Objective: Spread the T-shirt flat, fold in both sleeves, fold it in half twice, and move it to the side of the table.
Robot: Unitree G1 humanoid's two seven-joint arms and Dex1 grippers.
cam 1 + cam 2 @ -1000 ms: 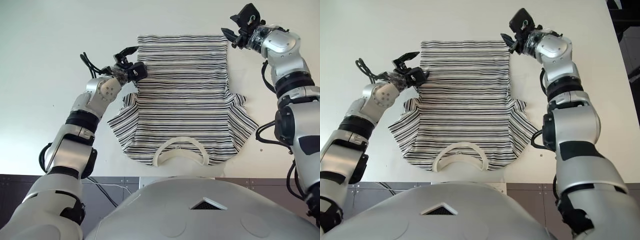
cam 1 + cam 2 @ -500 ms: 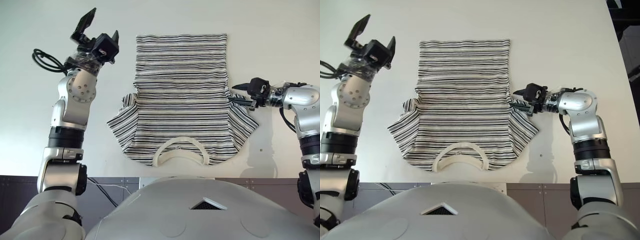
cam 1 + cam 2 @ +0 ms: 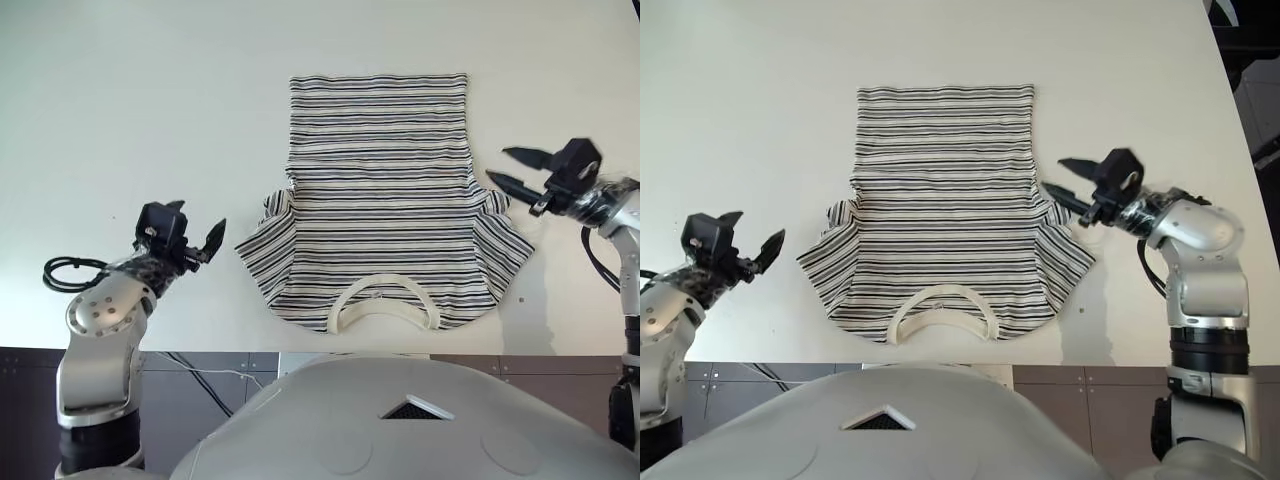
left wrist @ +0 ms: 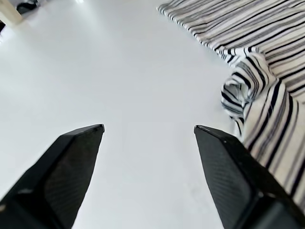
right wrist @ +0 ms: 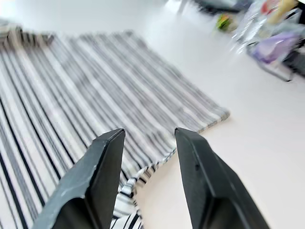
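the t-shirt (image 3: 380, 200) lies spread on the white table (image 3: 120, 100), hem at the far side and collar (image 3: 385, 300) nearest me. the flattening looks about done, so i judge the sleeves come next. i have the left gripper (image 3: 197, 222) low over bare table just left of the left sleeve (image 3: 262, 250). its jaws are wide apart, holding nothing, and pointed at the cloth. its wrist view shows a small bunched fold (image 4: 240, 90) at the armpit that may want smoothing first. the right gripper (image 3: 498, 164) hovers beside the right sleeve (image 3: 505, 228) near the armpit, also spread open and empty, lined up to pinch that edge, i judge. against half a second ago, the left arm has dropped from high at the far left to the near left. the right gripper has backed a little off the sleeve edge and is about as open as before. the shirt itself has shifted a little to the right.
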